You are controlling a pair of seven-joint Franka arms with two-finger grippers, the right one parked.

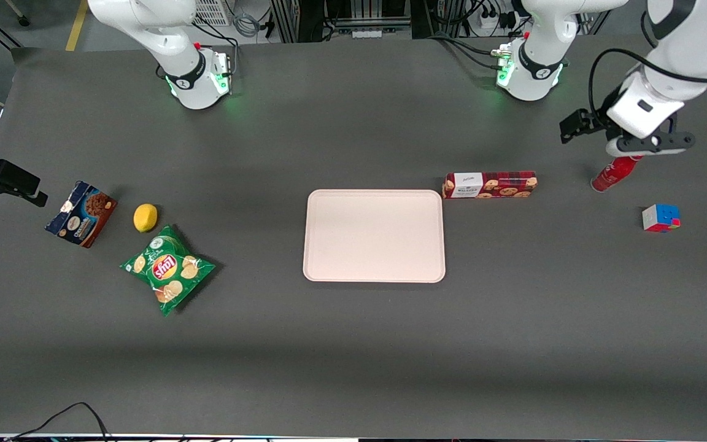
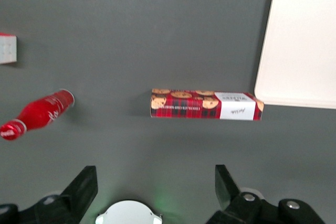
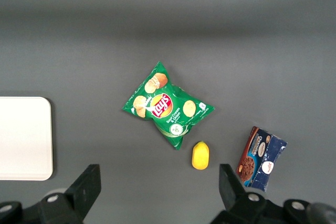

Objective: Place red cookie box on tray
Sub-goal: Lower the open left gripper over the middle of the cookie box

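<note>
The left arm is held raised over the working arm's end of the worktop [image 1: 353, 368]; its claw [image 2: 155, 192] is spread wide, nothing gripped between the fingers [image 2: 84, 184].

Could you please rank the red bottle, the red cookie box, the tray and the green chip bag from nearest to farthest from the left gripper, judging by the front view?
The gripper hangs open at the working arm's end.
1. Red bottle, right under the gripper.
2. Red cookie box, beside the tray's corner.
3. Tray, mid-table.
4. Green chip bag, toward the parked arm's end.
</note>
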